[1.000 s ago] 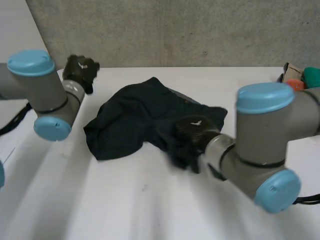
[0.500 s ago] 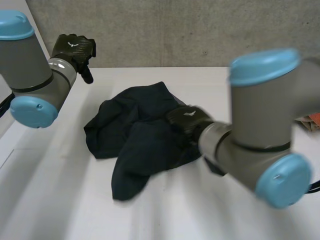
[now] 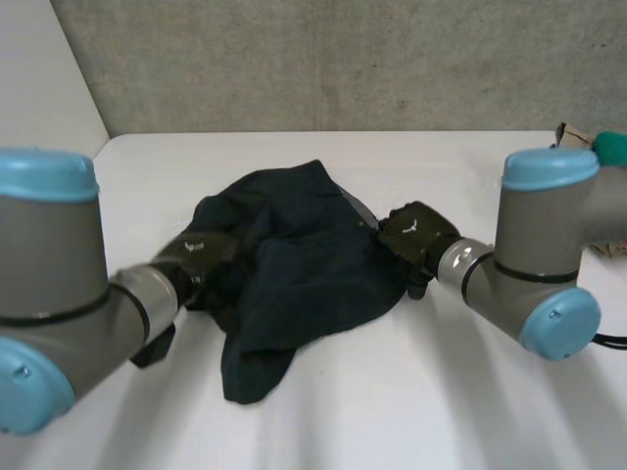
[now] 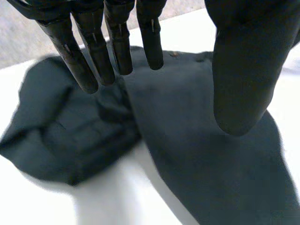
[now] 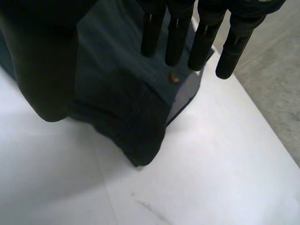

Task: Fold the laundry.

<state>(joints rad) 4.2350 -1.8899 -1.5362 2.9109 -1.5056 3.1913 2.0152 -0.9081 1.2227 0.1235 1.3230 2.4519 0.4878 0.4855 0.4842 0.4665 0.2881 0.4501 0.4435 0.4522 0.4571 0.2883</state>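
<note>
Currently the dark navy garment [image 3: 294, 264] lies crumpled near the middle of the white table [image 3: 441, 392]. One lobe is bunched on the left-arm side, and a longer flap reaches toward the robot from the garment's centre.

Left hand [image 3: 196, 257]: positioned at the garment's left edge, beside the bunched lobe. In the left wrist view its fingers [image 4: 96, 51] are straight and set close side by side. The thumb [image 4: 243, 70] stands well apart from them. Fingers and thumb are over the cloth, and nothing is pinched between them.

Right hand [image 3: 416, 232]: positioned at the garment's right edge. In the right wrist view its fingers [image 5: 177, 37] are straight and slightly spread, with the thumb [image 5: 47, 70] held apart from them. They are over a folded hem of the garment and grip none of it. A small brown button [image 5: 174, 78] sits on the cloth just beyond the fingertips, beside a paler inner lining.

Surroundings: a teal object [image 3: 609, 147] sits well apart from the garment, at the table edge on the right-arm side. A grey concrete wall [image 3: 343, 59] stands beyond the garment's far side.
</note>
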